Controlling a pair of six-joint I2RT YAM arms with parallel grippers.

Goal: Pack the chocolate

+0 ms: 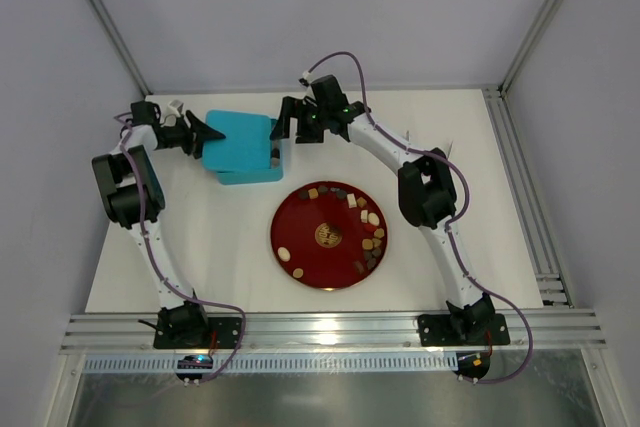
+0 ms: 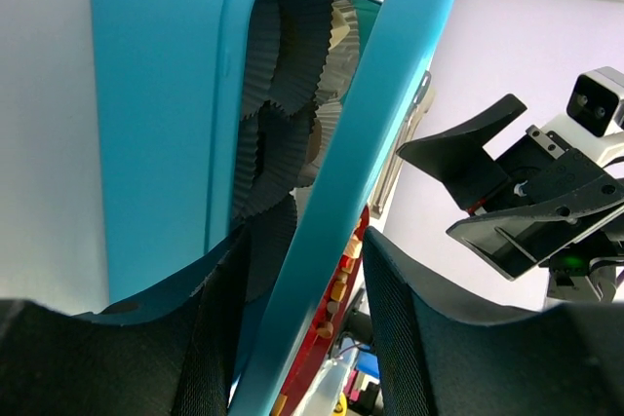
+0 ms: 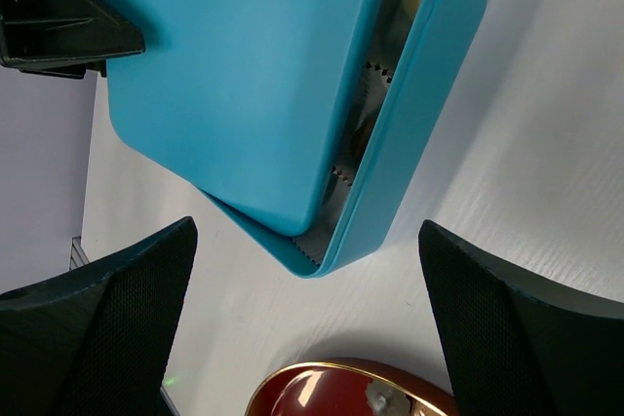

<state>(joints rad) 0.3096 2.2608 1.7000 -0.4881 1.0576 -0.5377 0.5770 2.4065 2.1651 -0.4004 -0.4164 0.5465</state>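
Several small brown, tan and white pieces of chocolate point(image 1: 372, 237) lie round the rim of the red plate point(image 1: 308, 229) in the middle of the table. Some of the chocolate point(image 2: 341, 280) also shows past the lid in the left wrist view. Behind the plate stands a blue box point(image 1: 252, 176) lined with pleated paper cups point(image 2: 283, 56). Its blue lid point(image 1: 238, 135) sits askew, tilted up and shifted left. My left gripper point(image 1: 216, 133) is part open around the lid's point(image 2: 390, 114) left edge. My right gripper point(image 1: 288, 127) hangs open beside the box's right end, with nothing in it.
The box rim point(image 3: 419, 114) and paper cups point(image 3: 356, 133) show past the lid point(image 3: 244, 65) under the right wrist. The plate's gold-edged rim point(image 3: 331, 392) lies just below. The two grippers face each other across the box, with white enclosure walls on three sides.
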